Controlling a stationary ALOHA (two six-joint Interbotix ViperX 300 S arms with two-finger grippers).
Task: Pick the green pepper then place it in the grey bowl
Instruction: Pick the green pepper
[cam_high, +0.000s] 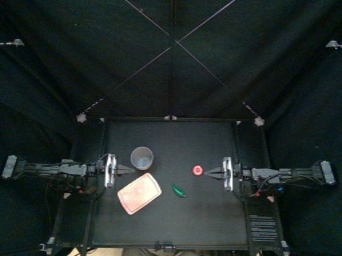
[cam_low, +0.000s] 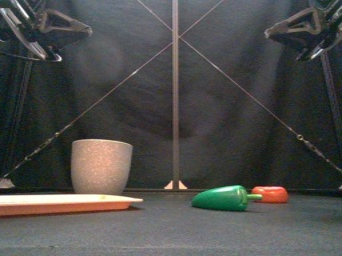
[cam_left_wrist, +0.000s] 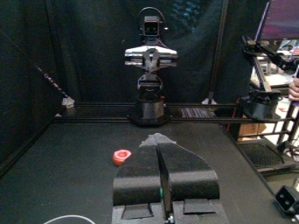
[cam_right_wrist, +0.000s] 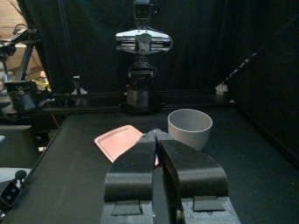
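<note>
Right tool (cam_right_wrist: 158, 136) clenched, empty, at the right side of the tabletop (cam_high: 214, 215). Left tool (cam_left_wrist: 160, 140) the same, clenched and empty, opposite.

Nearest the right tool: red toy (cam_high: 198, 171), just off its tips. Next out: green pepper (cam_high: 177, 190), lying on its side, past the red toy and toward the front edge, untouched. Then pink tray (cam_high: 138, 193), near the pepper. Farthest: grey bowl (cam_high: 142, 156), upright, apart from the pepper.

Risks:
- Red toy lies close beside the reach path and may get knocked or grabbed by mistake.
- Pepper is rounded and tapered, so an off-centre pinch could roll it or squirt it out.
- Bowl is tall, so a low carry could tip it.
- An early drop lands on the tray.
</note>
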